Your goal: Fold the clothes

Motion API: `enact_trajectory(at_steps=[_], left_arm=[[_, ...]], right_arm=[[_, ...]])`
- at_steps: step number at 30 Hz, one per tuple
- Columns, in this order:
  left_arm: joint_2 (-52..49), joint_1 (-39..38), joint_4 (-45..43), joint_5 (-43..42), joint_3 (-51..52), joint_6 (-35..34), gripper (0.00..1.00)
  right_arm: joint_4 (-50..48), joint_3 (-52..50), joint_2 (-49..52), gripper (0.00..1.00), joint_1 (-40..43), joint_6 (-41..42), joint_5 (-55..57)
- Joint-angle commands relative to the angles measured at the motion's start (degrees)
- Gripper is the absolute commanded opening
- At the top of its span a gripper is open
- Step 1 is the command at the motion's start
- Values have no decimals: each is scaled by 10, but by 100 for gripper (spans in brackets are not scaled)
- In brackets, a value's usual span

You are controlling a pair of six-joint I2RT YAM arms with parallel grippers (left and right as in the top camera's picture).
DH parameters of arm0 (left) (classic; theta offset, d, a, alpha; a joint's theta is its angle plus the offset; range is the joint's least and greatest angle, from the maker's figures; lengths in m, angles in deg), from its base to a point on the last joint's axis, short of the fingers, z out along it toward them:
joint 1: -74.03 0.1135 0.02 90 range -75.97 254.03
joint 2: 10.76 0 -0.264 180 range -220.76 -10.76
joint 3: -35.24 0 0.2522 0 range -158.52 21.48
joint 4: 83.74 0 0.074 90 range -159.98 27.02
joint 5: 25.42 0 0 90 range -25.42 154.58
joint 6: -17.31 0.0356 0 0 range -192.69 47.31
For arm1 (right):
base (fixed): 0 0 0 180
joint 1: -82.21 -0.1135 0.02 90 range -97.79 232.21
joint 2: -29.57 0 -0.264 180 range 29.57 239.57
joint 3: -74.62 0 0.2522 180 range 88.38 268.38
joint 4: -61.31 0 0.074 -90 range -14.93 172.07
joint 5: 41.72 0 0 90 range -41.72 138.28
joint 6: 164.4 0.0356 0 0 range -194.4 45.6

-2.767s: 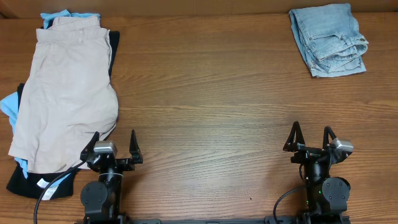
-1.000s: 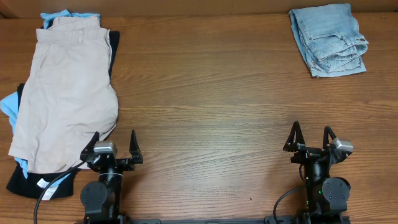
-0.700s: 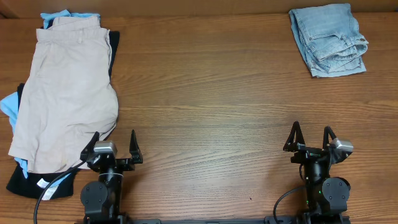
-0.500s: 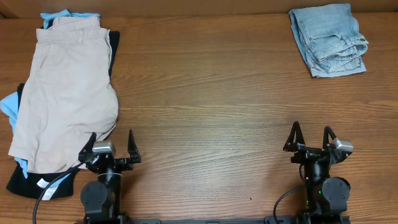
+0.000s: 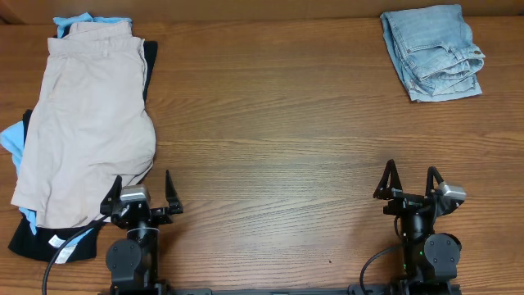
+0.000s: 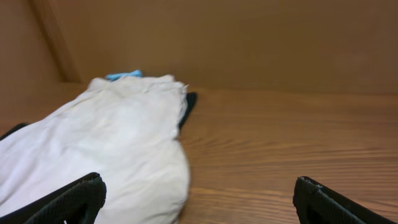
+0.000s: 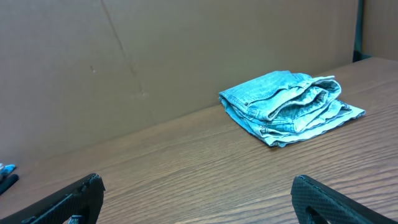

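From above, we see the khaki shorts (image 5: pixel 86 123) lying flat at the left side of the bench (image 5: pixel 270 139). Their long axis runs from the far edge towards the near edge and leans a little to the left at the near end. The narrower end points to the far edge and the wider end points to the left arm. They lie on top of a black garment (image 5: pixel 37 242), which shows at the near left corner, and of a light-blue garment (image 5: pixel 12 139), which shows at the left side and at the far end. A folded denim piece (image 5: pixel 432 53) lies in the far right corner, well apart from the pile. The left tool (image 5: pixel 139 184) stands just beside the near end of the shorts, wide apart and holding nothing. The right tool (image 5: pixel 408 172) is at the near right, also spread wide and empty. In the left wrist view, the shorts (image 6: pixel 106 143) stretch away from the camera on the left, and the two fingers (image 6: pixel 74 202) sit far apart at the lower corners. In the right wrist view, the denim piece (image 7: pixel 286 106) lies far ahead on the right, and the fingers (image 7: pixel 68 202) are again wide with nothing between them.
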Motion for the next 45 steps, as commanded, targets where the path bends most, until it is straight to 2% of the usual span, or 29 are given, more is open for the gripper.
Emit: enact_trajectory(at_steps=[1,3,9,13,18,26,30,34,38,41,43,45], left_arm=[[6,3,-13,-92,1,13,100],[5,3,-10,-116,-10,4,100],[-29,3,39,-111,-102,-7,100],[-99,3,77,-103,-209,-6,100],[-241,3,174,-110,-385,-2,100],[-493,3,393,-193,-692,45,100],[-579,3,448,-258,-791,46,100],[-621,3,440,-260,-814,47,100],[-654,9,392,-256,-815,34,100],[-713,47,365,-193,-823,17,100],[-753,80,362,-185,-837,0,100],[-802,119,364,-185,-860,-1,94]], right_arm=[[-10,-6,-6,100,-3,0,-30],[-26,-5,-6,100,-3,0,-47],[-57,26,-6,100,-3,0,-108],[-36,81,-4,100,-3,0,-128],[20,188,47,100,-3,-20,-128],[131,391,265,100,-3,-20,-173],[182,492,406,100,-3,-20,-214],[195,562,525,100,-3,-20,-279],[111,582,637,100,-3,-10,-350],[80,582,736,100,-3,-11,-449],[73,582,772,100,-3,-10,-479],[71,582,805,100,-3,-10,-502]])
